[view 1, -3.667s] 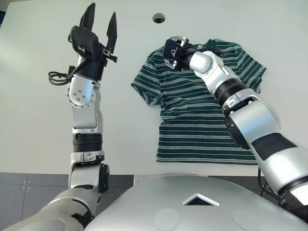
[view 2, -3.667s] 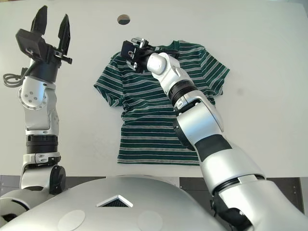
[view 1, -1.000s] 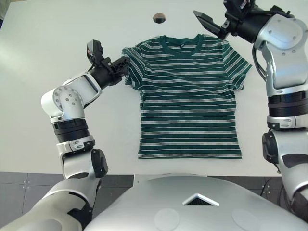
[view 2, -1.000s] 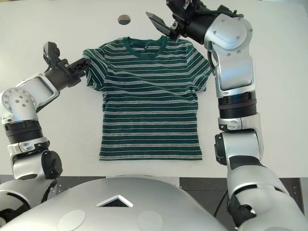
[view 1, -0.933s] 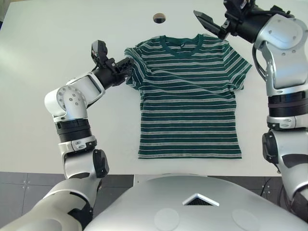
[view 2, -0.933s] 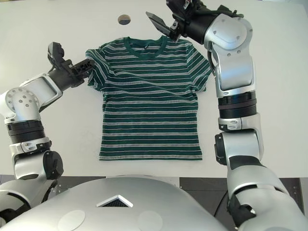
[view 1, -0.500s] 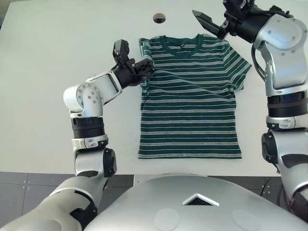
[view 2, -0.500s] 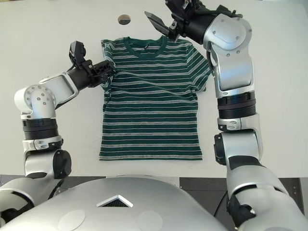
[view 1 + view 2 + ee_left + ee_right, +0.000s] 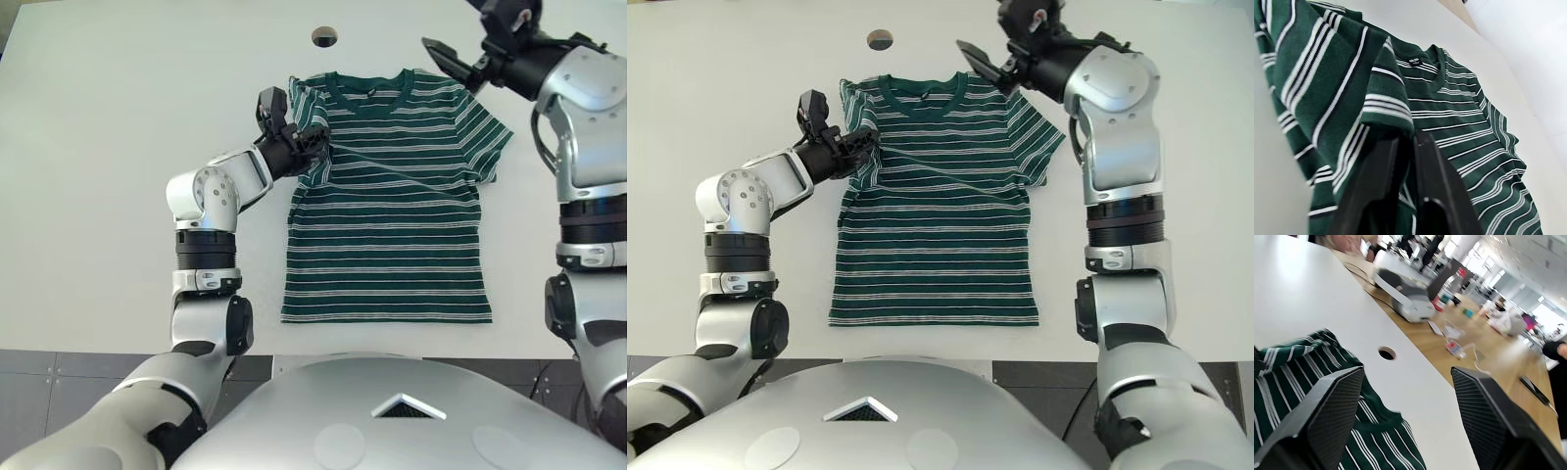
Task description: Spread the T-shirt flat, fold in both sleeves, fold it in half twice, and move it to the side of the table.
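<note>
T-shirt [image 9: 387,225] lies flat on the bench [image 9: 118,147], front up. Its long axis runs near to far from the robot, with the hem [image 9: 387,315] nearest and the collar [image 9: 370,86] at the far end.

Taking the collar as landmark:
- **Left end effector** [image 9: 312,142]: nearer than the collar and to its left. It is clamped narrow on the left sleeve [image 9: 306,108]. In the wrist view the sleeve fabric is pinched between the two dark fingers [image 9: 1376,176] and raised off the shirt body.
- **Left sleeve:** already turned in over the left chest edge, not laid down yet.
- **Key relation:** the shirt's midline, the line from collar to hem, lies to the right of the left end effector. Judged from that, the sleeve needs carrying that way and lowering onto the chest. The left arm is the near one for this and has the grasp.
- **Right sleeve** [image 9: 495,147]: right of the collar and a bit nearer, spread out flat, not folded.
- **Right end effector** [image 9: 1406,374]: right of the collar and slightly beyond it, above the right shoulder. Jaws are wide apart and hold nothing. It is the nearer arm for that sleeve.
- **Hole** [image 9: 322,37] in the bench: just beyond the collar, to its left.
</note>
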You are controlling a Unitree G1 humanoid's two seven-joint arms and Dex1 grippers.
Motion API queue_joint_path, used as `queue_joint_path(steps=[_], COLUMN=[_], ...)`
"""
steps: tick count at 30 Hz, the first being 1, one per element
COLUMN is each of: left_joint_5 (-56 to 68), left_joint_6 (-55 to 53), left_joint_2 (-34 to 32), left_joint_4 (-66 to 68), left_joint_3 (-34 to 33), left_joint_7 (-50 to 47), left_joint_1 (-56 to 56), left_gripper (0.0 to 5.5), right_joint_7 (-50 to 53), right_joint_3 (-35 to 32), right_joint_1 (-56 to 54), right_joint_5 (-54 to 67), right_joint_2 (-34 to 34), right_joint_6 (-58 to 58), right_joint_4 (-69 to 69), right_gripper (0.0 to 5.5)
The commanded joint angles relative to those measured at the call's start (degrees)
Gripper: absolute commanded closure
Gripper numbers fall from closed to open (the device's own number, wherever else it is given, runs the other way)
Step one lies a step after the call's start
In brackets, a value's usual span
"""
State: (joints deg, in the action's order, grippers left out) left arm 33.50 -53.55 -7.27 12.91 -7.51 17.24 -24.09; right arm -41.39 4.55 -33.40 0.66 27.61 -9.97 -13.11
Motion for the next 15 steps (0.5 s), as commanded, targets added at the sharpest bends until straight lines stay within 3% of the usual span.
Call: queue_joint_path(steps=[1, 6, 11, 15], left_joint_5=[0.56, 0.7, 1.01, 2.8], left_joint_6=[-0.51, -1.2, -0.72, 4.61], left_joint_2=[1.09, 2.14, 2.02, 0.41], left_joint_4=[-1.56, -3.78, -7.93, -20.52], left_joint_3=[0.11, 0.26, 1.37, 3.15], left_joint_7=[0.95, 1.18, 2.81, 9.2], left_joint_1=[0.79, 2.19, 3.81, 8.41], left_gripper=[4.29, 3.43, 2.79, 2.79], right_joint_7=[-1.0, -4.81, -8.42, -11.5], right_joint_3=[-5.32, -8.26, -8.49, -9.49], right_joint_1=[2.02, 0.31, -2.29, -5.42], right_joint_5=[2.19, 4.29, 5.87, 8.99], right_joint_2=[5.35, 9.5, 8.92, 6.56], right_joint_6=[-3.01, -5.5, -9.38, -17.08], right_joint_4=[-7.48, -22.43, -30.94, -36.86], right_gripper=[2.22, 2.22, 2.22, 2.22])
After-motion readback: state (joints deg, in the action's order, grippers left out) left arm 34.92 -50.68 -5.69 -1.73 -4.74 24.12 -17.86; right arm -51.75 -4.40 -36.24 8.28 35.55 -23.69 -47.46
